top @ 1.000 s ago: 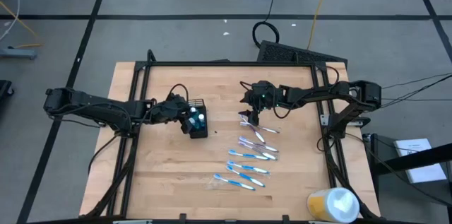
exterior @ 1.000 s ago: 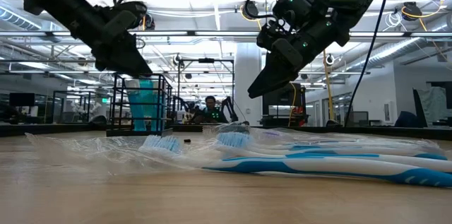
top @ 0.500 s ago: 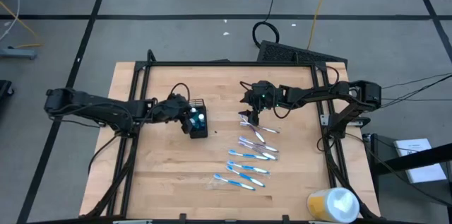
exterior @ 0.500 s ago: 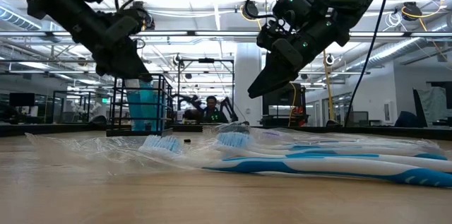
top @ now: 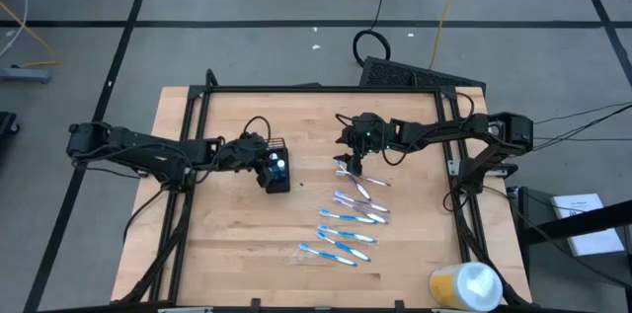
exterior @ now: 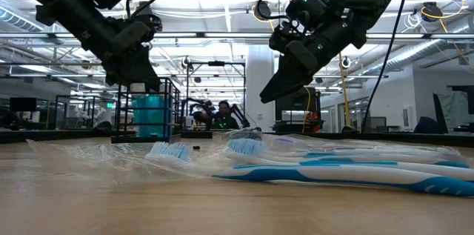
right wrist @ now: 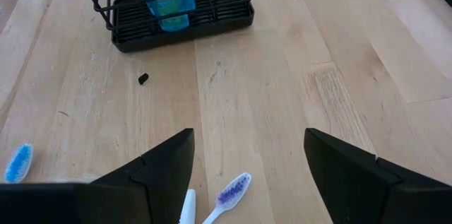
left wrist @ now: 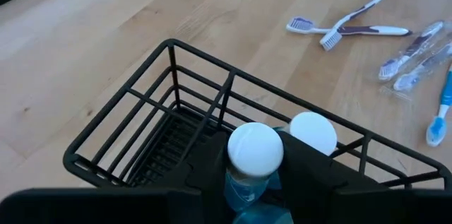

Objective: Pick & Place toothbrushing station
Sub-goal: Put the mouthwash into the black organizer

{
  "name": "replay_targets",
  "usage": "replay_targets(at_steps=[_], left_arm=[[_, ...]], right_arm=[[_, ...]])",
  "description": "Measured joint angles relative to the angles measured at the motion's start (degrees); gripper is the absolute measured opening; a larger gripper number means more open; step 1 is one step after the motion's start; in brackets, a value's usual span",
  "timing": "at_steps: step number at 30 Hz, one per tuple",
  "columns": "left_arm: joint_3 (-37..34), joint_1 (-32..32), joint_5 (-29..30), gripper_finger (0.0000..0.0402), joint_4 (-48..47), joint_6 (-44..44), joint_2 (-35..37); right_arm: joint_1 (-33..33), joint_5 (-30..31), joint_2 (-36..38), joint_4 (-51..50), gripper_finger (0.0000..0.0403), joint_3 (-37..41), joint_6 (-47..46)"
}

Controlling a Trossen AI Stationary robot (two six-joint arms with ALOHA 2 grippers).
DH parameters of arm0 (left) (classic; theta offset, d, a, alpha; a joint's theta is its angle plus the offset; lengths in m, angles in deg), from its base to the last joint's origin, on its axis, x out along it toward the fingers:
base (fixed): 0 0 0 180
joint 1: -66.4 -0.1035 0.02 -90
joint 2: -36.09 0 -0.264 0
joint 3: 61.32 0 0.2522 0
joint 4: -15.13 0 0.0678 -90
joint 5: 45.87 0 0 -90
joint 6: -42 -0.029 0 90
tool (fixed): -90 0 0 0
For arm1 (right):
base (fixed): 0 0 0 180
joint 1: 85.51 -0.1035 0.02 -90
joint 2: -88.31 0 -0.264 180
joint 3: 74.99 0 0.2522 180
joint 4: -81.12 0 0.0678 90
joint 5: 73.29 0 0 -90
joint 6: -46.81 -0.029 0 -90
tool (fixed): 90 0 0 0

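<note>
On the left of your wooden table [top: 227, 234], the left gripper [top: 259, 152] hangs right at the black wire holder [top: 276, 165], which stands upright near the table's middle. Two white-capped blue tubes [left wrist: 254, 155] stand inside it. Whether the left fingers are spread or pinching, you cannot tell here. To the right, toothbrushes [top: 346, 217] lie scattered on the wood, some in clear wrappers. Above the farthest of them your right gripper [top: 352, 163] hovers with fingers [right wrist: 161, 165] spread wide, holding nothing. A yellow-and-white container [top: 466, 285] sits at the near right corner.
</note>
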Motion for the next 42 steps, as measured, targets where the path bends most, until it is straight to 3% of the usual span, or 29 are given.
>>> replay_targets(at_steps=[6, 16, 36, 42], left_arm=[[0.0, 0.0, 0.0, 0.0115, 0.0, -0.9, 0.2], [0.2, 0.0, -0.1, 0.0152, 0.8, -1.0, 0.2], [0.2, -0.7, -0.2, 0.0154, 2.2, -1.7, 0.5], [0.3, -1.7, -0.5, 0.0154, 1.9, -2.0, 4.3]], right_arm=[[0.0, 0.0, 0.0, 0.0, 0.0258, 0.0, 0.0], [0.0, 0.0, 0.0, 0.0, 0.0259, 0.0, 0.0], [0.0, 0.0, 0.0, 0.0, 0.0259, 0.0, 0.0], [0.0, 0.0, 0.0, -0.1, 0.0259, 0.0, 0.0]])
